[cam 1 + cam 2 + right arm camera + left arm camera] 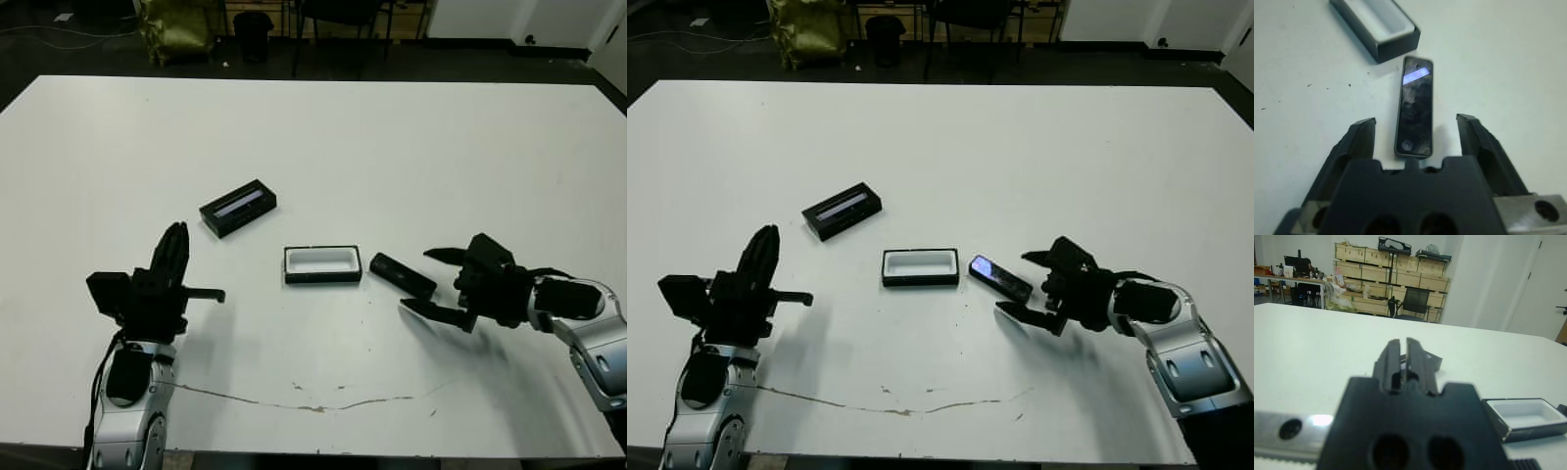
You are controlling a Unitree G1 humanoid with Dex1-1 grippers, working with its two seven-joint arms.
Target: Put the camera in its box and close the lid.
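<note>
The camera point(402, 275), a slim black bar with a glossy face, lies flat on the table just right of the box point(322, 264), a shallow black tray with a white lining that holds nothing. My right gripper point(432, 283) is open just right of the camera, one finger on each side of its near end point(1413, 147), not touching it. The lid point(238, 208), black with a pale stripe, rests behind and left of the box. My left gripper point(172, 257) is shut at the front left, holding nothing; the lid point(1430, 361) shows behind its fingers.
A thin cracked line point(313, 403) runs across the white table near its front edge. Chairs and a yellow-green bag point(181, 29) stand on the dark floor beyond the far edge. Wooden crates point(1386, 271) and a desk show in the room behind.
</note>
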